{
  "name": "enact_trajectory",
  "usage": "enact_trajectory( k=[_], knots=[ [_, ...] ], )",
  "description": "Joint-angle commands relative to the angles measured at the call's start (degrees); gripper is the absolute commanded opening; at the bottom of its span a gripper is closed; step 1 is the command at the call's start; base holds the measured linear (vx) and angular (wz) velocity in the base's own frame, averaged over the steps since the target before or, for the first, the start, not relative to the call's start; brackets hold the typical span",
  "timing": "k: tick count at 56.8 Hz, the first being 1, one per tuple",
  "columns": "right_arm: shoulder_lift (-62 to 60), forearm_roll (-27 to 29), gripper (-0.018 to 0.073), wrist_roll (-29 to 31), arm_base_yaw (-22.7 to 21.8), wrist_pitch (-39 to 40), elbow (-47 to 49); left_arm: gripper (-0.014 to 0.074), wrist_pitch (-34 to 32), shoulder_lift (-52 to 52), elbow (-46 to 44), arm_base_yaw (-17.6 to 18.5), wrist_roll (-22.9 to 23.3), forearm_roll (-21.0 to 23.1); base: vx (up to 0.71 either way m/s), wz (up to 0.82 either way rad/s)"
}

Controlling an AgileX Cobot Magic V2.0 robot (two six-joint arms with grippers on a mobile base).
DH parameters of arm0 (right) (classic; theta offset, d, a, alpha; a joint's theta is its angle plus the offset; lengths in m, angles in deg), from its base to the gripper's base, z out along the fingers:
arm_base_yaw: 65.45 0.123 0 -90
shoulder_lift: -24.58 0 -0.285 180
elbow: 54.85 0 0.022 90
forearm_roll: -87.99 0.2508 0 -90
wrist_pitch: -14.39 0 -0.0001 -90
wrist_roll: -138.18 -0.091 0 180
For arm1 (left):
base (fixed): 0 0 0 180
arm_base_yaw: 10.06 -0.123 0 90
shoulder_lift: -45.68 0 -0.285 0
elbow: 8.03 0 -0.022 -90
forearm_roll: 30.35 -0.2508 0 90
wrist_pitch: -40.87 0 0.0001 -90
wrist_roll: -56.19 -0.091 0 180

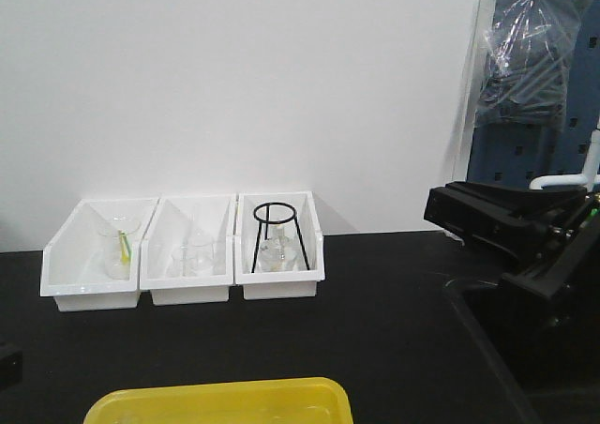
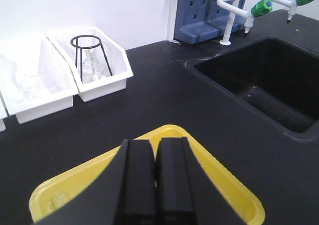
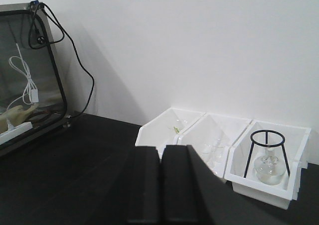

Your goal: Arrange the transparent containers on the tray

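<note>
The yellow tray [image 1: 220,401] lies at the table's near edge, only its far rim showing in the front view. In the left wrist view the yellow tray [image 2: 234,185] sits right below my left gripper [image 2: 155,146], whose jaws are pressed together with nothing between them. A faint glassy glint [image 2: 54,201] shows in the tray's left corner; I cannot tell whether it is a test tube. No test tube is clearly visible anywhere. My right gripper [image 3: 162,150] is shut and empty, held above the black table and pointing towards the white bins.
Three white bins [image 1: 184,250] stand in a row at the back wall, holding beakers [image 1: 194,255] and a flask under a black wire tripod [image 1: 276,236]. A black sink [image 2: 269,80] with green-tipped taps [image 2: 261,6] lies to the right. The right arm [image 1: 525,236] partly hides it in the front view.
</note>
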State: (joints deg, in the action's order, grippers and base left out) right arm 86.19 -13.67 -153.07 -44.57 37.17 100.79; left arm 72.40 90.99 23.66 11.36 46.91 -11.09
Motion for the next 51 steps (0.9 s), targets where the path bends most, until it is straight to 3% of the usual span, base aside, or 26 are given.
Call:
enact_trajectory(
  k=[1,8,10,15,20,35,42,49,51],
  knots=[
    [-0.57,-1.08,-0.0013,0.53,-0.33,-1.73,1.53,-0.0006,-4.75,-0.16,-1.44,0.41,0.02,1.22,0.00,0.00],
    [-0.57,-1.08,-0.0013,0.53,-0.33,-1.73,1.53,-0.0006,-5.19,-0.16,-1.44,0.41,0.02,0.51,0.00,0.00],
    [-0.57,-1.08,-0.0013,0.53,-0.33,-1.73,1.53,-0.0006,-5.19,-0.16,-1.28,0.41,0.02,-1.49,0.00,0.00],
    [-0.57,-1.08,-0.0013,0.53,-0.33,-1.66,1.53,-0.0006,-7.12,-1.94,1.00,-0.67,0.30,-11.23,0.00,0.00],
    [-0.57,-1.08,-0.0013,0.53,-0.33,-1.73,1.53,-0.0006,-10.52,-6.54,6.17,-3.94,1.07,-14.32,0.00,0.00],
    [-0.52,-1.08,-0.0013,0.53,-0.33,-1.61,1.53,-0.0006,-21.52,-29.49,31.43,-14.49,0.17,-14.31,0.00,0.00],
    [-0.52,-1.08,-0.0013,0.53,-0.33,-1.61,1.53,-0.0006,-24.49,-40.33,42.01,-16.30,0.22,-14.31,0.00,0.00],
    [-0.73,-1.03,-0.0013,0.53,-0.28,-1.31,1.53,-0.0006,-32.71,-38.95,49.48,-16.44,0.22,-14.31,0.00,0.00],
    [-0.73,-0.97,-0.0013,0.53,-0.28,-1.31,1.53,-0.0006,-31.53,-39.03,49.41,-16.44,0.22,-14.31,0.00,0.01]
  ],
)
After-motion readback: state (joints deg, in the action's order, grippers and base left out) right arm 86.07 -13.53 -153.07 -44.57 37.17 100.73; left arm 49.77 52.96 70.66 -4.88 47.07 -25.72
